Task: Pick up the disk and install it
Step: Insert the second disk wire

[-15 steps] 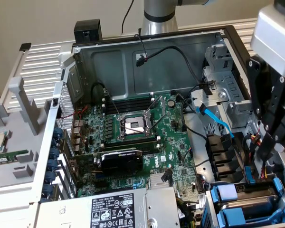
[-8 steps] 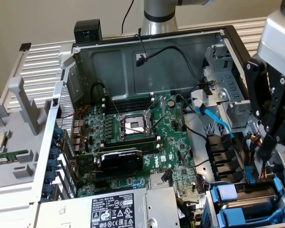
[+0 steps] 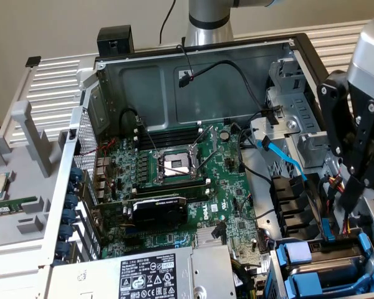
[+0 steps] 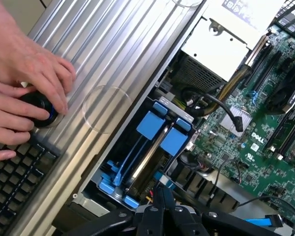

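Note:
The disk (image 3: 329, 266) sits in the drive bay at the case's lower corner on the exterior view's right, held in its blue plastic frame (image 3: 297, 254). In the wrist view the blue frame (image 4: 152, 125) and the disk's thin metal edge (image 4: 148, 156) lie just beyond my fingers. My gripper (image 3: 350, 196) hangs over that bay, slightly above the blue frames. Its black fingers (image 4: 157, 199) are shut together in the wrist view, with nothing between them.
The open case holds the green motherboard (image 3: 234, 205), a processor socket (image 3: 174, 164), a black graphics card (image 3: 159, 212), a blue cable (image 3: 287, 162) and the grey power-supply box (image 3: 149, 274). A person's hands (image 4: 24, 73) rest on a black knob by a keyboard (image 4: 14, 182).

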